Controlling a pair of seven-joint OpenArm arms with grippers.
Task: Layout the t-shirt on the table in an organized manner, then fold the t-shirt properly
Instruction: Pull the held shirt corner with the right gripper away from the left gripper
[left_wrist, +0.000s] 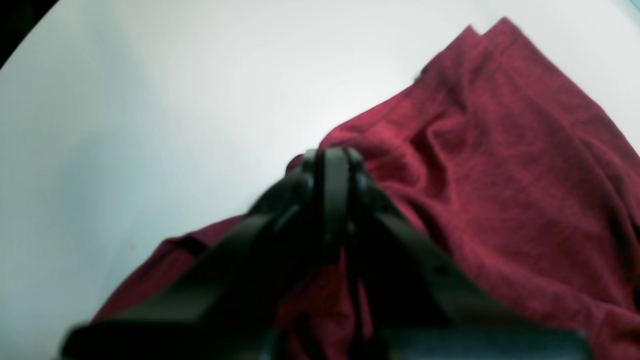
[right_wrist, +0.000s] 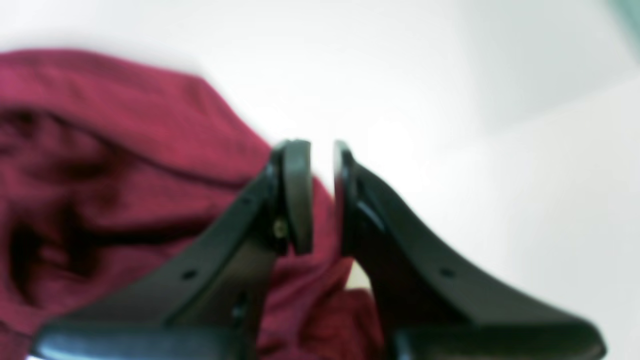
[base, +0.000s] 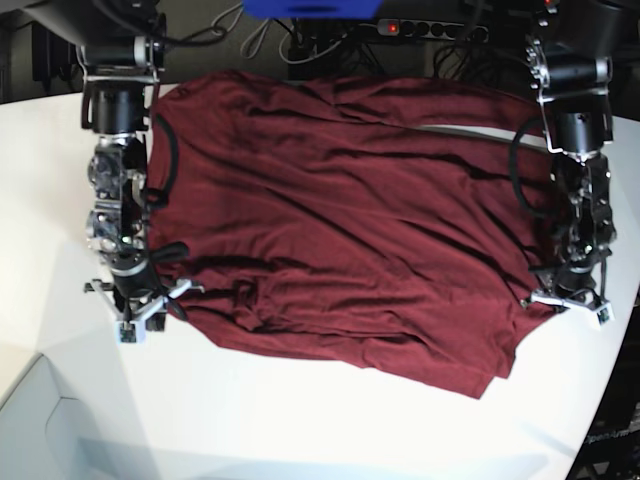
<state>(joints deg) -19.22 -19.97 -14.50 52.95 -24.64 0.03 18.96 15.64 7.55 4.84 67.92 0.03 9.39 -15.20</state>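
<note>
- Maroon knit cloth, the t-shirt (base: 340, 220), lay spread wide across the white tabletop (base: 300, 430), reaching from one arm to the other, with wrinkles running through its middle and a ragged near edge.
- On the left gripper (left_wrist: 332, 160) the fingers were pressed together, and cloth bunched up between the black linkages beneath them, so the pinch looked to be on the shirt's edge.
- On the right gripper (right_wrist: 322, 195) the fingers (right_wrist: 297, 195) stood a little apart with bright tabletop showing through the gap; cloth lay under and behind them, seemingly not clamped.
- Risk, as I judged it: with one side pinched and the other loose, any pull from the left arm could drag the shirt askew and deepen the creases instead of flattening them.
- A second risk: the soft, limp fabric could slip off the smooth glossy surface near its curved edge, or fold double under a descending finger.
- Textures: matte, slightly heathered jersey against hard black plastic fingers with rounded tips.
</note>
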